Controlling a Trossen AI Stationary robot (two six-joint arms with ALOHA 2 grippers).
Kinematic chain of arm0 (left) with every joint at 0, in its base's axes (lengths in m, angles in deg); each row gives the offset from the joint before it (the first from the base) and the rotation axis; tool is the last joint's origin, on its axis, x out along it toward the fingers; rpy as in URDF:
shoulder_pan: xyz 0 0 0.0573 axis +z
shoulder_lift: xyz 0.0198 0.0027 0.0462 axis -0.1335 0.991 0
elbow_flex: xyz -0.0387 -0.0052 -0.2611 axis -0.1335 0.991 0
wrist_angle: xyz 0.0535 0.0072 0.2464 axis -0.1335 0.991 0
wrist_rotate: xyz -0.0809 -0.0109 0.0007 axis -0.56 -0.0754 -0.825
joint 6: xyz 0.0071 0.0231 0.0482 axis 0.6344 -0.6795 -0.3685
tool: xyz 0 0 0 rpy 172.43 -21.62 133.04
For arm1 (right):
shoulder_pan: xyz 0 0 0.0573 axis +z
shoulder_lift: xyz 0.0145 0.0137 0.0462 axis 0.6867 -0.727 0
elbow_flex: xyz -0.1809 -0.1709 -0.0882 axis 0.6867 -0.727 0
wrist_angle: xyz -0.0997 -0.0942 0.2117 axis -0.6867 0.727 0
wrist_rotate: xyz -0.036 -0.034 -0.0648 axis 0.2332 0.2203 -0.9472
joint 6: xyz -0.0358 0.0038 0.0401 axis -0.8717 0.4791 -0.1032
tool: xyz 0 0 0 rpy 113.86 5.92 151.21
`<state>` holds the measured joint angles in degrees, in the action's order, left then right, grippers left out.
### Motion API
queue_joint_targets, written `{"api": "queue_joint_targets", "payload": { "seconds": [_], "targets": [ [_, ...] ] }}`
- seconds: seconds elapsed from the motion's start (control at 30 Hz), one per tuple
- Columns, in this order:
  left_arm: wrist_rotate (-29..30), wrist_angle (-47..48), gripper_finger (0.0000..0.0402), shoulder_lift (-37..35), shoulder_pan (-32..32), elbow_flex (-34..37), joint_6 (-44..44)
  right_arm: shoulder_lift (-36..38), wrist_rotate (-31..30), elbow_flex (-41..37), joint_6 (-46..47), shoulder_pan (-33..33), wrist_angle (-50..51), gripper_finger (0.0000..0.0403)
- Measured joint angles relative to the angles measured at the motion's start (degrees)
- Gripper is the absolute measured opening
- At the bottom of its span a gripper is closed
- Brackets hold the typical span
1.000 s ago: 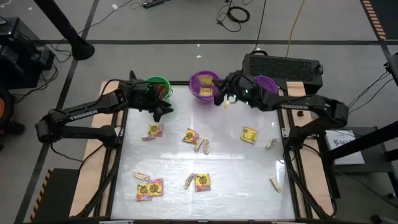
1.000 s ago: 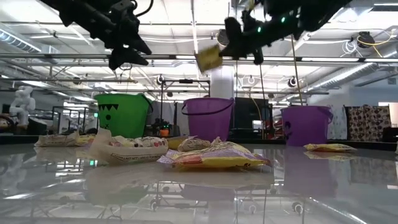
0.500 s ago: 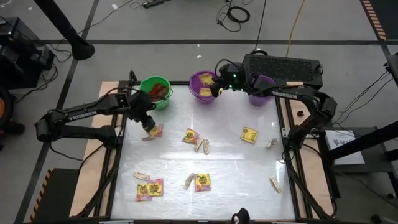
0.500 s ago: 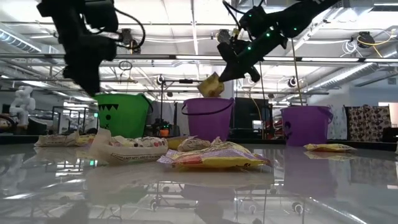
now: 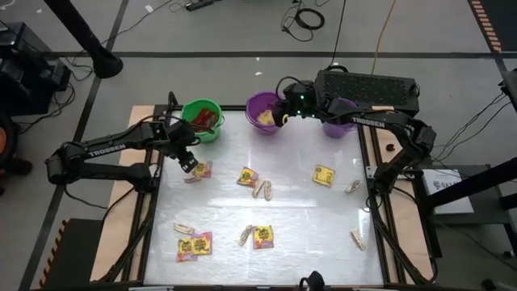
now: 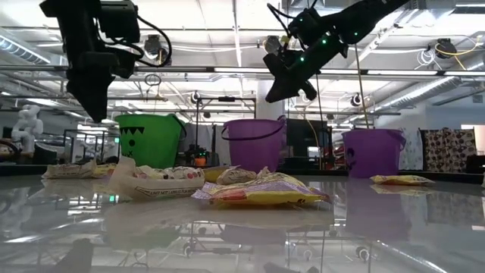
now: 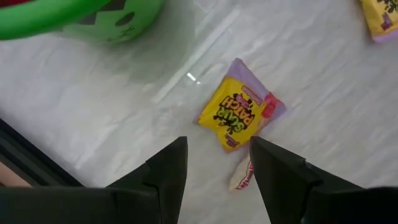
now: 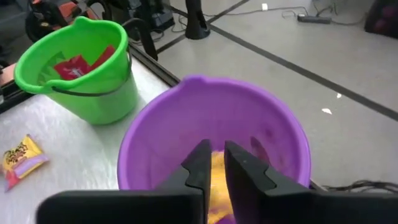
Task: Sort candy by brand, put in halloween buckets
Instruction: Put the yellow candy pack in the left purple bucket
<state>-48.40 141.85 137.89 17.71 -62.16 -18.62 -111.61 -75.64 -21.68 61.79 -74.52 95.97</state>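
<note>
**Over the middle purple bucket, right fingers barely parted**

Above the deep purple bucket, hung the right gripper, fingers nearly together with a thin slit between them and nothing clamped; yellow candy lay in the bucket's bottom right beneath. Stood at the table's far edge, between the green bucket on the left and the lavender bucket on the right. Held red packets in the green one.

Near the green bucket, poised the left gripper well above the table, fingers spread and empty, over a yellow Sour Patch packet that overlapped a pink-edged piece.

Farther out on the glossy table, lay more candy well apart: a yellow packet toward the right side, a yellow packet with a tan piece beside it near the middle, yellow and pink packets at the near left, another yellow packet near the front, and a narrow tan piece at the near right.
</note>
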Motion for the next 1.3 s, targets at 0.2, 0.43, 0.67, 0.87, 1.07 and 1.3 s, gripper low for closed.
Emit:
{"api": "queue_joint_targets", "payload": {
  "seconds": [0.2,0.43,0.67,0.87,1.07,1.3],
  "targets": [
    [1.5,-1.5,0.0180,0.0,0.0,0.0,-3.4,0.0,8.0,0.0,2.6,1.1,-2.0,0.0069],
    [2.1,-6.1,0.0180,0.0,0.0,0.0,-7.6,0.0,15.2,0.0,1.5,7.9,-5.3,0.0077],
    [2.6,-7.5,0.0180,0.0,0.0,0.0,-8.3,0.0,15.4,0.0,-1.2,15.6,13.2,0.0077],
    [2.6,-9.8,0.0180,0.0,0.0,0.1,-9.7,0.0,11.4,0.0,2.5,17.7,43.9,0.0077],
    [2.6,-17.2,0.0180,0.0,0.0,0.1,-9.7,0.1,7.3,-0.9,9.5,15.9,56.7,0.0101],
    [2.6,-19.8,0.0180,0.3,0.0,0.1,-9.5,0.0,6.7,-7.1,13.6,15.3,51.4,0.0190]
  ]
}}
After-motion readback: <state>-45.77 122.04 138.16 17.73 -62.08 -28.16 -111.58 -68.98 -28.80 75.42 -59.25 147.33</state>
